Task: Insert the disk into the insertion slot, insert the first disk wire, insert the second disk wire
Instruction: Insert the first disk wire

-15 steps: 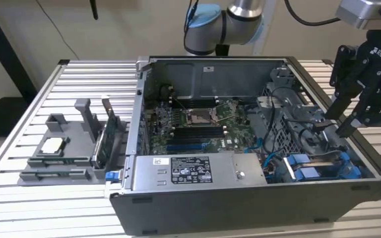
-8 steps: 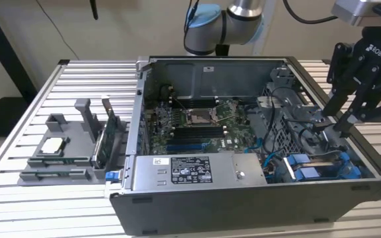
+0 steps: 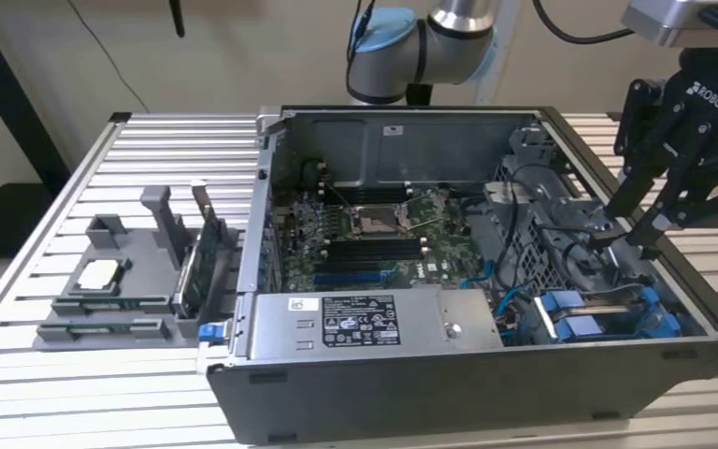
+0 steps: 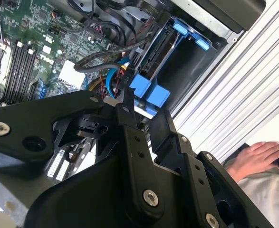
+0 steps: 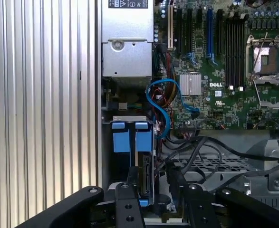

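Note:
The disk [image 5: 144, 164], in its blue carrier [image 3: 578, 323], sits edge-on inside the insertion slot of the grey drive cage [image 3: 546, 248] at the exterior view's right. Its large blue tabs [image 4: 149, 90] are at the end toward the power-supply box. My black gripper [image 3: 627, 238] hangs just above the disk's other end, open, and in the first wrist view its fingers [image 5: 125, 194] stand either side of the disk's edge without clearly touching it. Loose black wires [image 5: 196, 147] and a blue cable [image 5: 164, 95] lie beside the cage. A black connector [image 4: 127, 80] sits right at one fingertip.
The open computer case [image 3: 459, 393] rests on a slatted metal table [image 3: 147, 150]. A grey labelled power-supply box [image 3: 359, 323] and the motherboard [image 3: 372, 229] lie inside. A grey fixture holding parts [image 3: 122, 281] stands at the exterior view's left. A person's hand [image 4: 260, 154] rests off the table.

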Controlling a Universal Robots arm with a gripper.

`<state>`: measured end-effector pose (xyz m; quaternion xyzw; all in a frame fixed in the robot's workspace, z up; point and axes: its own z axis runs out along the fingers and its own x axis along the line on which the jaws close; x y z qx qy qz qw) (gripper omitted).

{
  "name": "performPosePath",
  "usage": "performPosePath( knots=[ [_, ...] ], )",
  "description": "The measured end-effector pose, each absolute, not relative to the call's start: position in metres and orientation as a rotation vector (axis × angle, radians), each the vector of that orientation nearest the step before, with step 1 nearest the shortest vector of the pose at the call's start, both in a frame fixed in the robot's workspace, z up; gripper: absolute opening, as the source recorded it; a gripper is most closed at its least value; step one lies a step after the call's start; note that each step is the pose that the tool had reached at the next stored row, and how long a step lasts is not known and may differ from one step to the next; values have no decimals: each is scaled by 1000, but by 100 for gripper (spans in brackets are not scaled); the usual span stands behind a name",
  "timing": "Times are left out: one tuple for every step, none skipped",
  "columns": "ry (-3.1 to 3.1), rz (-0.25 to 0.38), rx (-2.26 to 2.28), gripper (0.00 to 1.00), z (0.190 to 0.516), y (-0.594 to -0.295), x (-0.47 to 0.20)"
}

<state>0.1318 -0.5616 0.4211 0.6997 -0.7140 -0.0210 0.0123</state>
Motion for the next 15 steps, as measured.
performPosePath(
  knots=[
    [-2226, -65, 2181, 40, 421, -561, 132],
    [-2226, -65, 2181, 40, 421, -561, 132],
    [-2226, -65, 2181, 40, 421, -561, 132],
    [-2226, -65, 2181, 40, 421, -560, 132],
    [-2226, -66, 2181, 40, 421, -560, 132],
    [-2226, -65, 2181, 40, 421, -560, 132],
    [-2226, -65, 2181, 40, 421, -559, 132],
    [-2226, -65, 2181, 40, 421, -559, 132],
    [-2226, -65, 2181, 40, 421, -558, 132],
    [-2226, -65, 2181, 40, 421, -558, 132],
    [-2226, -65, 2181, 40, 421, -558, 132],
    [-2226, -66, 2181, 40, 420, -558, 132],
    [-2226, -66, 2181, 40, 420, -557, 132],
    [-2226, -66, 2181, 40, 419, -557, 132],
    [-2226, -66, 2182, 40, 418, -557, 132]
  ],
)
